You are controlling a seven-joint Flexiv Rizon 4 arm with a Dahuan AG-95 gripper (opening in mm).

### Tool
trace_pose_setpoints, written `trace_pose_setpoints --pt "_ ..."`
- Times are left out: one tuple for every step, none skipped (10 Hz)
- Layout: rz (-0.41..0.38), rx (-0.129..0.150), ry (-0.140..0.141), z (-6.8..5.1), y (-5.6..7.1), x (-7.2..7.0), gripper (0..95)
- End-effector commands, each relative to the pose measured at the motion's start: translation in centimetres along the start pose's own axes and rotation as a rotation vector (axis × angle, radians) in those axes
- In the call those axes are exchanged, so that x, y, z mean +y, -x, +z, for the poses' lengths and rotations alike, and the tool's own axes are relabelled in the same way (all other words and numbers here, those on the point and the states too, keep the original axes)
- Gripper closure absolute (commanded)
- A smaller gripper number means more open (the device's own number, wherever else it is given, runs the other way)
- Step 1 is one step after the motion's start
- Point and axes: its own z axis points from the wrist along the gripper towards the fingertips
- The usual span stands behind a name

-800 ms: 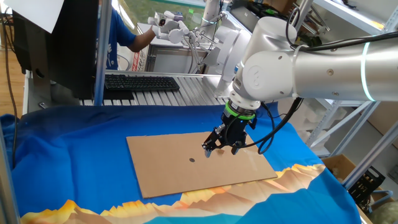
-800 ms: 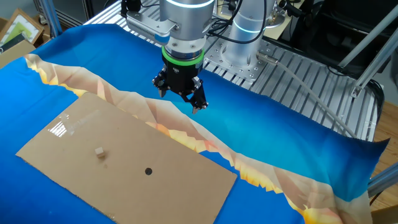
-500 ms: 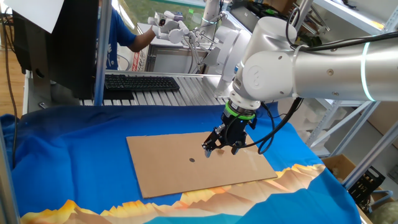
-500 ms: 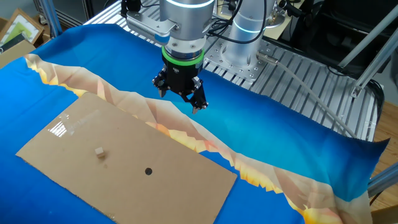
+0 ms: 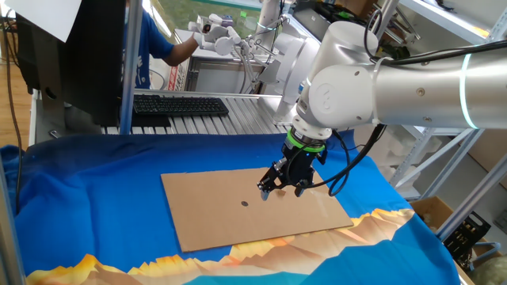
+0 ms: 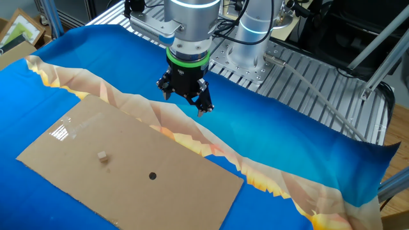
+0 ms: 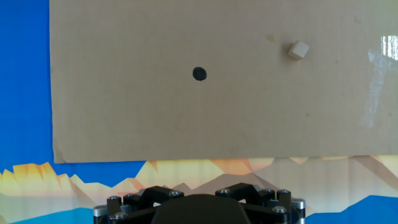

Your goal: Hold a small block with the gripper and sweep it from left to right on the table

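Observation:
The small block point(image 6: 101, 156), a tiny pale cube, lies on the brown cardboard sheet point(image 6: 77, 172) and shows at the upper right of the hand view point(image 7: 298, 50). In one fixed view I cannot pick it out. My gripper point(image 6: 186, 102) hangs above the orange border of the blue-clothed table point(image 6: 287, 140), well away from the block, with its fingers spread open and nothing between them. From the other side the gripper point(image 5: 281, 188) hovers over the sheet's right part. Its black base point(image 7: 199, 208) and spread finger linkages show in the hand view.
A small dark dot point(image 6: 152, 176) marks the cardboard near its middle. Behind the table stand a slatted metal bench with a black keyboard point(image 5: 178, 104), a dark monitor point(image 5: 79, 55), a white robot hand point(image 5: 218, 36) and a person in blue point(image 5: 154, 43).

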Motion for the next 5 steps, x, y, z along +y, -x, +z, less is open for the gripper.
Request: trace_pose_setpoints --pt "0.132 0.04 0.084 0.0 0.0 0.0 95.0" --pt "0.131 0.046 0.093 -0.01 0.0 0.0 95.0" --pt "0.125 0.054 0.107 -0.01 0.0 0.01 95.0" --pt "0.12 0.055 0.108 -0.01 0.0 0.02 95.0" --pt "0.119 0.055 0.106 -0.03 -0.01 0.03 95.0"
